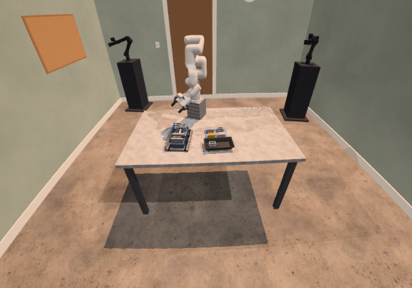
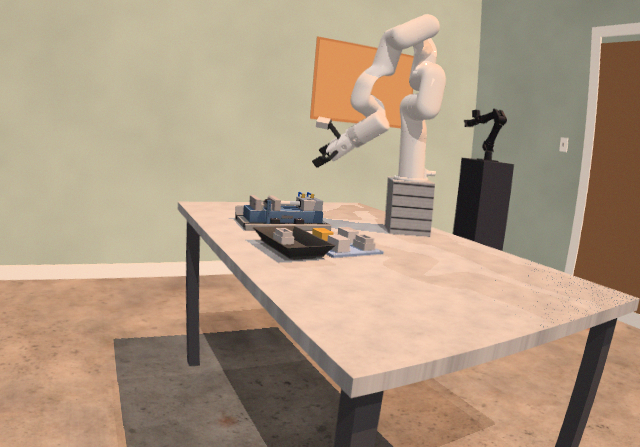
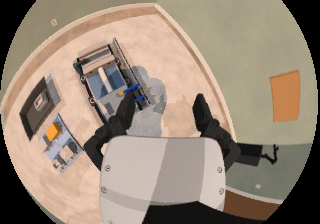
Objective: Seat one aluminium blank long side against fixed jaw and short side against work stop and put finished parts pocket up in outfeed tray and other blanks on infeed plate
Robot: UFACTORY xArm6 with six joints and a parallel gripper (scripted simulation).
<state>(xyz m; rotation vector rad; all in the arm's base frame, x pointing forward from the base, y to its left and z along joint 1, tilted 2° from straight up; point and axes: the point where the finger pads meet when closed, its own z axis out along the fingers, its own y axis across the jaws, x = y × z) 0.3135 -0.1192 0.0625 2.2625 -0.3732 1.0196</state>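
Note:
My gripper (image 2: 321, 159) is open and empty. It hangs in the air above the table's far left edge, behind the vise, and also shows in the top view (image 1: 177, 104) and the wrist view (image 3: 162, 116). The blue vise (image 1: 178, 136) stands on the table, hoses at its far end; a pale round rod runs along its middle. The black outfeed tray (image 2: 294, 240) holds one grey part (image 2: 283, 234). The infeed plate (image 2: 356, 248) carries a brass blank (image 2: 323, 233) and grey blocks (image 2: 341, 243) (image 2: 364, 241).
The arm's grey base block (image 2: 409, 205) stands behind the infeed plate. The vise (image 3: 103, 78), tray and plate (image 3: 60, 140) show to the left in the wrist view. Two black pedestals stand on the floor behind the table.

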